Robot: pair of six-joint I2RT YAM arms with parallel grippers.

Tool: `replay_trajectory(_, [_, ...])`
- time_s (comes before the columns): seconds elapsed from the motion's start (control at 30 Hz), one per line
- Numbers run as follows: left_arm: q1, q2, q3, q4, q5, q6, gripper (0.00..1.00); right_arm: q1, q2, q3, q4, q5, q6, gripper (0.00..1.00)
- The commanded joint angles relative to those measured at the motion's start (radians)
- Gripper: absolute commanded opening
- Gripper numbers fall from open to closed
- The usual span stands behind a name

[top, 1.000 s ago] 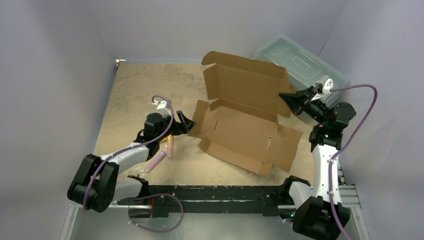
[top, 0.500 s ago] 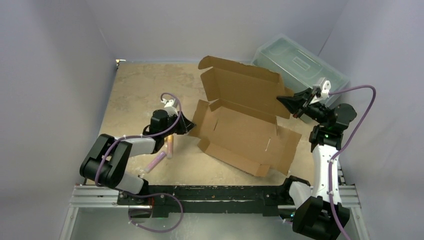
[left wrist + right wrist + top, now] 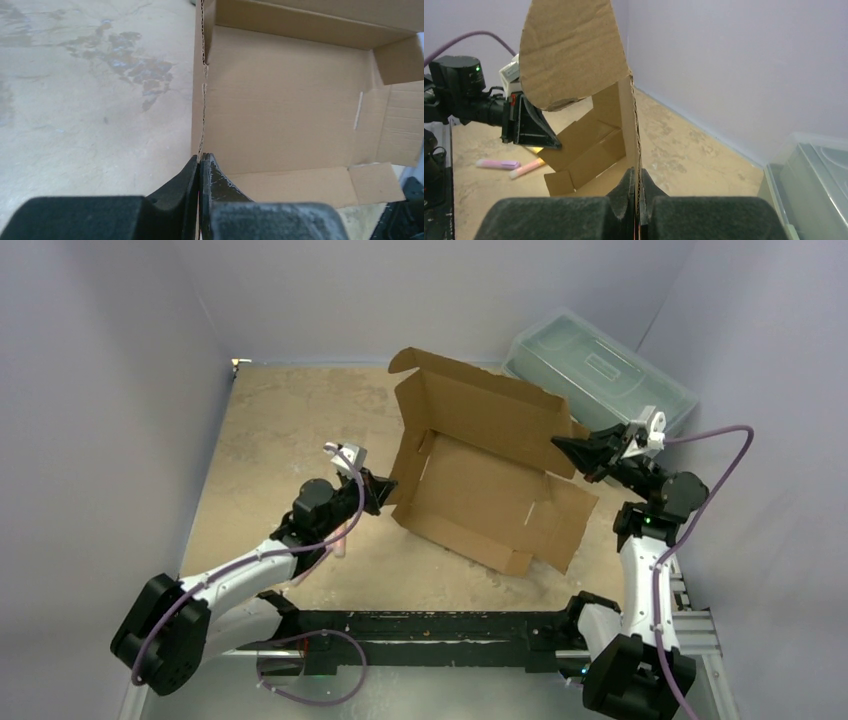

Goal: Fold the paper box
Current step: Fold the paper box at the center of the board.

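My left end effector (image 3: 200, 161) is closed on the left side wall of the paper box (image 3: 470, 480), with the fingers pinching the cardboard edge. My right end effector (image 3: 637, 174) is clamped on the right edge of the box's raised rear panel. The box sits near the middle of the surface (image 3: 270, 430), base panel down, rear panel standing up, front and right flaps spread outward. A translucent plastic toolbox (image 3: 600, 365) lies behind it in the far right corner. Three markers (image 3: 499, 163) lie near my left arm.
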Motion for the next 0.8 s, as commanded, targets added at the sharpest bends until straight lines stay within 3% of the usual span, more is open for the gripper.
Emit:
replay_trajectory(0.0, [-0.021, -0.080, -0.101, 0.083, -0.140, 0.089, 0.00, -0.001, -0.027, -0.023, 0.216, 0.017, 0.129, 0.00])
replay_trajectory(0.27, [-0.030, -0.033, -0.101, 0.065, -0.221, 0.143, 0.00, -0.002, -0.035, -0.067, 0.305, 0.031, 0.153, 0.00])
replay_trajectory(0.43, [-0.030, -0.038, -0.137, 0.104, -0.220, 0.146, 0.00, -0.002, -0.048, -0.039, 0.059, 0.058, -0.030, 0.00])
replay_trajectory(0.53, [-0.030, -0.054, -0.167, 0.131, -0.221, 0.152, 0.00, -0.002, -0.043, -0.046, 0.016, 0.034, -0.116, 0.00])
replay_trajectory(0.77, [-0.030, -0.102, -0.329, 0.361, -0.186, 0.172, 0.00, 0.000, -0.061, -0.114, 0.218, -0.103, -0.102, 0.00])
